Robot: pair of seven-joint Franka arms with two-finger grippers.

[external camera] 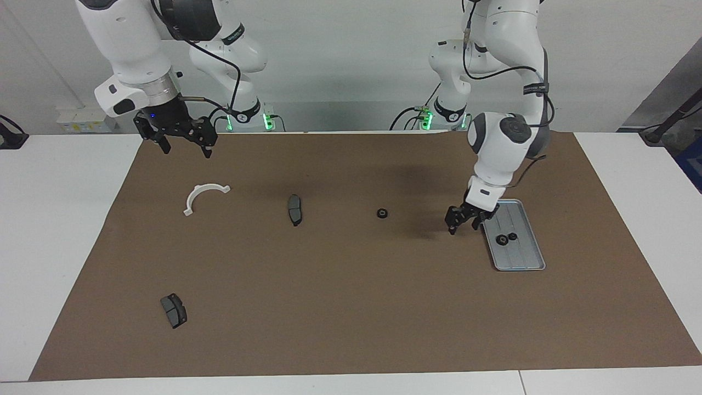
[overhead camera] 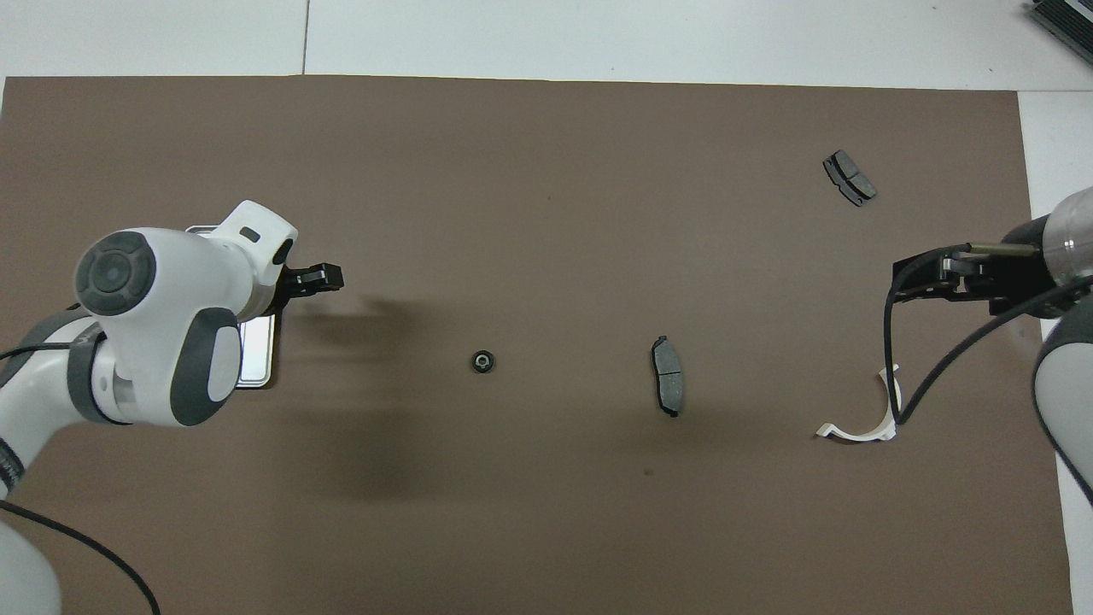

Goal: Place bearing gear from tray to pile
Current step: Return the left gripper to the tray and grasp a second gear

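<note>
One gear [external camera: 382, 213] lies on the mat between the tray [external camera: 524, 262] and a brake pad [external camera: 294, 209]; two more sit in the tray. The left gripper [external camera: 459, 220] hangs beside the tray's rim, jaws apart and empty. The right gripper [external camera: 184, 144] waits, jaws open and empty, above the mat's edge. The mat between holds the loose gear and a brake pad.

2 gears [external camera: 505, 238] in tray [external camera: 527, 262] | 1 gear [external camera: 382, 213] on mat [external camera: 351, 318]

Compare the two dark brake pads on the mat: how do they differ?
The brake pad beside the gear is long, narrow and lies nearer the robots; the brake pad at the mat's edge looks shorter, wider and lies farther from them, toward the right arm's end. Both are dark grey and lie flat.
</note>
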